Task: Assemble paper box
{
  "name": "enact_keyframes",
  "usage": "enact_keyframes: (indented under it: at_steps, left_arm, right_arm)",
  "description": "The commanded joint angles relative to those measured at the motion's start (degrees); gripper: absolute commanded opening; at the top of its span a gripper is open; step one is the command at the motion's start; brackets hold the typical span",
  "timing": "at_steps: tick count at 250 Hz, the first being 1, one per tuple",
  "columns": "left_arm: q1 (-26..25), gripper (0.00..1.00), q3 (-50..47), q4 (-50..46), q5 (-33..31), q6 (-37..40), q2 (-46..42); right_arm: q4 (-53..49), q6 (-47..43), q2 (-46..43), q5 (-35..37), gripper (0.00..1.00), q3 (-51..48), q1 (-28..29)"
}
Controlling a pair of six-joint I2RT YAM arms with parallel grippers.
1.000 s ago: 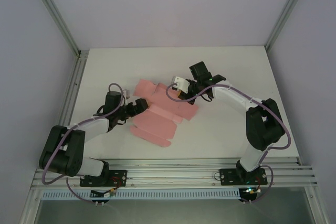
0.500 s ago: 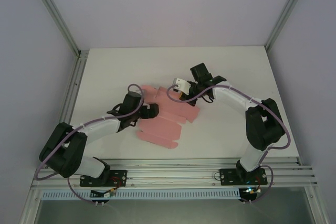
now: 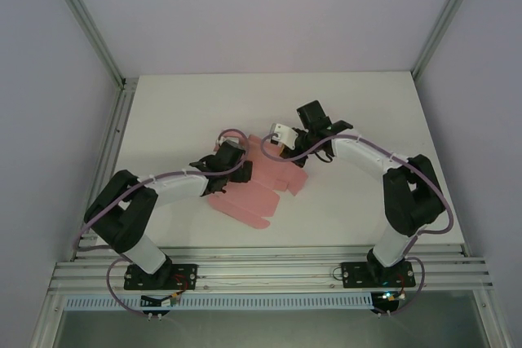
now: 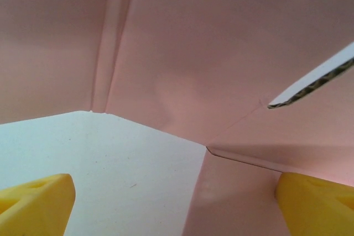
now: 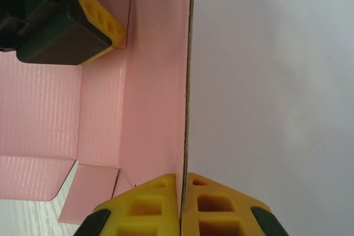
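Bench (image 3: 359,112) is white and bare toward the far edge. The paper box (image 3: 265,189) sits about mid-bench, a bit toward the near edge and the left side. It is not a box yet, just a pale pink die-cut sheet, mostly flat with its tabs splayed. In the right wrist view one panel (image 5: 155,81) stands upright off the sheet, and its edge runs straight into my right pincer (image 5: 181,205). That pincer is clenched on the card edge, with a yellow fingertip (image 5: 149,205) pressed on either side. My left pincer (image 3: 235,167) is over the left part of the sheet, released wide and grasping nothing. In the left wrist view its two yellow tips sit low at the corners, one above bare bench and one above a pink flap (image 4: 238,192). More card rises just ahead of them, with a crease (image 4: 108,42) running up it. My read is that the step is wall folding: the right pins one wall up and the left goes for the neighbouring flap. To do it well I'd hold the right arm steady and not pull, because thin card buckles easily. I'd bring the left in low along the bench and slip one finger under the flap edge. It should close on a single layer near the crease and fold along the crease, not across it. Going slowly matters, or the sheet skids or the pinned wall tears.
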Motion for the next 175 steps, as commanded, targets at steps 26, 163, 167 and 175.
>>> enact_keyframes:
  at_steps: [26, 163, 167, 175]
  left_arm:
    - [-1.83, 0.94, 1.01, -6.22, -6.08, 0.05, 2.44]
    - [-3.1, 1.0, -5.05, -2.3, 1.23, -2.64, -16.68]
    - [-2.95, 1.0, -5.38, -2.42, 1.42, -2.74, -17.85]
    - [-2.49, 1.0, -6.2, -2.41, 1.64, -3.19, -20.06]
  right_arm:
    - [3.92, 0.55, -2.7, -4.54, 0.0, -0.68, 0.36]
    - [2.63, -2.23, -1.25, 1.76, 0.0, 1.63, 0.37]
    - [2.36, -2.4, -1.21, 1.91, 0.0, 1.89, 0.39]
    - [1.93, -2.76, -1.07, 2.29, 0.0, 2.43, 0.4]
